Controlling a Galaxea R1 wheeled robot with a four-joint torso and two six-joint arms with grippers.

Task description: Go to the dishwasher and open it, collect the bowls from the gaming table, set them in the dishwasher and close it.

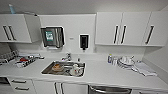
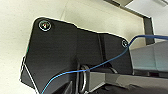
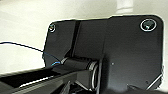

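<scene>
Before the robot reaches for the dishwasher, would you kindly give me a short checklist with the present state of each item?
1. Dishwasher in the head view, under the counter: ok, its top edge and bar handle show at the bottom right.
2. Dishwasher door shut, ready to be opened: ok, it appears shut.
3. Robot squared to the dishwasher: not ok, it sits right of centre, while the sink is nearer the middle.
4. Left end effector open: cannot tell.
5. Right end effector open: cannot tell.
6. Counter edge above the handle free of overhanging items: ok.
</scene>
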